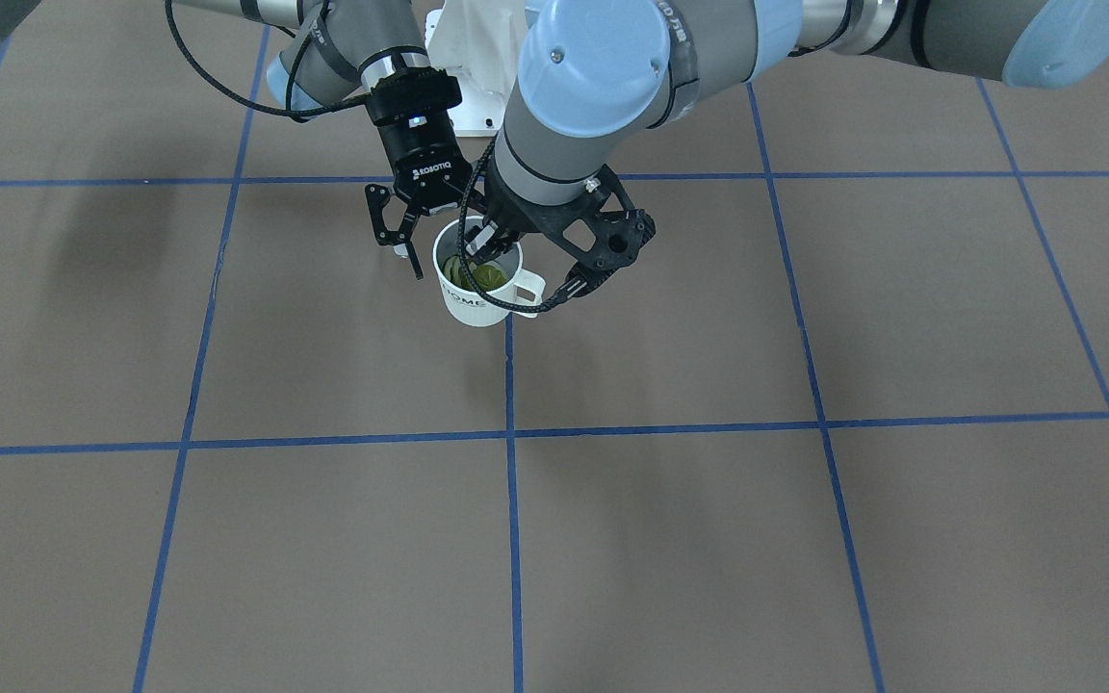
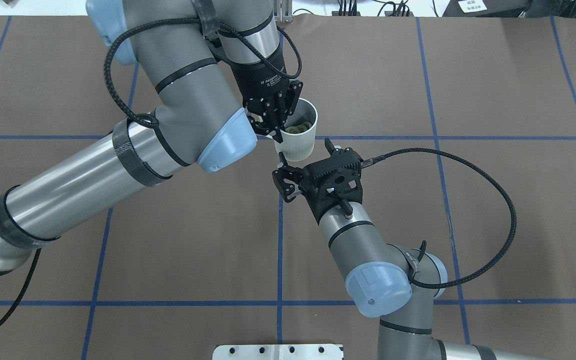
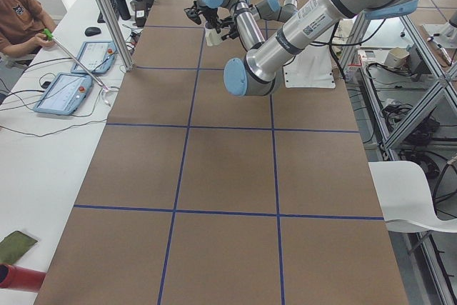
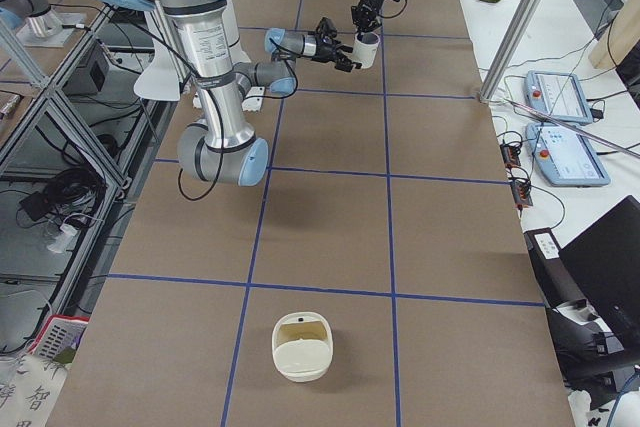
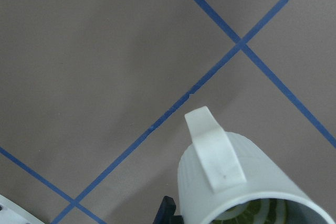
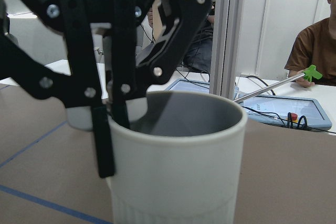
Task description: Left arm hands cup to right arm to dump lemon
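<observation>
Pinching cup (image 2: 299, 146) rim at its 9 o'clock in my left fingers (image 2: 269, 119), lemon (image 2: 301, 128) inside, leaving its wall bare for my right fingers (image 2: 285, 182), spread wide at 6 o'clock for handover.

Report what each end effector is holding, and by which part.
The left end effector pinches the cup by its rim wall, one finger inside. The right end effector is open, holding nothing.

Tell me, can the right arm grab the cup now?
Probably yes. The right gripper is open and close by the cup, facing its bare side wall. The left gripper only pinches the rim from above, so it shouldn't block.
</observation>
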`<state>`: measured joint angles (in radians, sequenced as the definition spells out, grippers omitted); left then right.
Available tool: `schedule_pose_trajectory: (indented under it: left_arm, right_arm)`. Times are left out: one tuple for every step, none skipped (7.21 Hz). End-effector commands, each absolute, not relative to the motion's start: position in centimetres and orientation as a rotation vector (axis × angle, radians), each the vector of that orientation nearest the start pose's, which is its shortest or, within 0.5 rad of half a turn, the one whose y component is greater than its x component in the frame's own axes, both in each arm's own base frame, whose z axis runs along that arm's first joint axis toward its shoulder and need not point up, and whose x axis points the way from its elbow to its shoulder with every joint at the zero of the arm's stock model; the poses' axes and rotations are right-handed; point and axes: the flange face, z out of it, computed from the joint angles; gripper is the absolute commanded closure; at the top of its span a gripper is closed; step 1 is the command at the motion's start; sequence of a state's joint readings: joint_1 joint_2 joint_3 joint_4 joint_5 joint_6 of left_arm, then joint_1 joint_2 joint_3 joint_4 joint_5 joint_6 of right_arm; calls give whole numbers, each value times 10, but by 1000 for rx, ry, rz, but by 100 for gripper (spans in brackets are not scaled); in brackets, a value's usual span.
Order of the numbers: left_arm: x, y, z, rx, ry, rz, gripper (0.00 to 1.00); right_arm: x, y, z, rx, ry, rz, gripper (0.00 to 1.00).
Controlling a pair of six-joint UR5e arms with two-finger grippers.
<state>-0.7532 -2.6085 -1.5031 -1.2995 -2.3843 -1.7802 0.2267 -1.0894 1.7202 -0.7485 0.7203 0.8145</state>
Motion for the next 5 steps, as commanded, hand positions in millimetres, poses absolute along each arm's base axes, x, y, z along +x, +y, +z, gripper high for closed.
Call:
schedule_pose_trajectory:
  left_arm:
    - [477,-525,40,-583,858,-585,100]
    - [478,-525,39,-580,860,-583,100]
    - [477,-526,40,-578,861,-583,100]
    - [476,-526,40,-580,858,-586,100]
    - [476,-524,38,-581,861,-583,100]
  right_arm:
    - [-533,-330,217,1223,-859,181,2]
    - [-534,-328,217,1222,-864,179,2]
    - [-534,-327,217,1221,-865,178,2]
    - [-534,-327,216,1222,-866,179,2]
    - [-534,-327,216,1222,-865,178,2]
